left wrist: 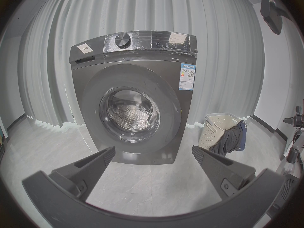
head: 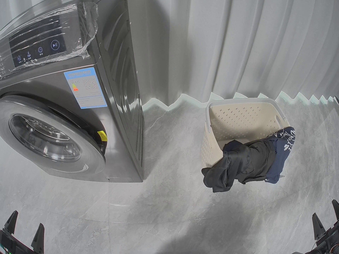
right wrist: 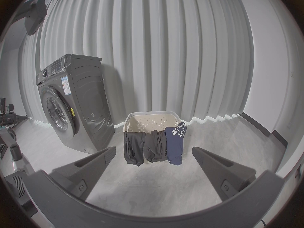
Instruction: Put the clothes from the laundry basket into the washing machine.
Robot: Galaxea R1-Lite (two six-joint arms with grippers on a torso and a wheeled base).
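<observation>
The clothes hang over the near rim of the laundry basket, ahead and a little inward of our right pincer, which is released and spread wide; we judge that arm the nearer one. Two black garments and the navy garment lie side by side along the rim, each draping lengthwise toward the floor. Our left pincer, likewise released, faces the washing machine, whose round door stands ajar.

Far left on the floor: washing machine; right of it and well apart, laundry basket; curtain behind both. Over the basket's near rim: clothes, hanging outside. Near left, left gripper; near right, right gripper; both well apart from the basket.
</observation>
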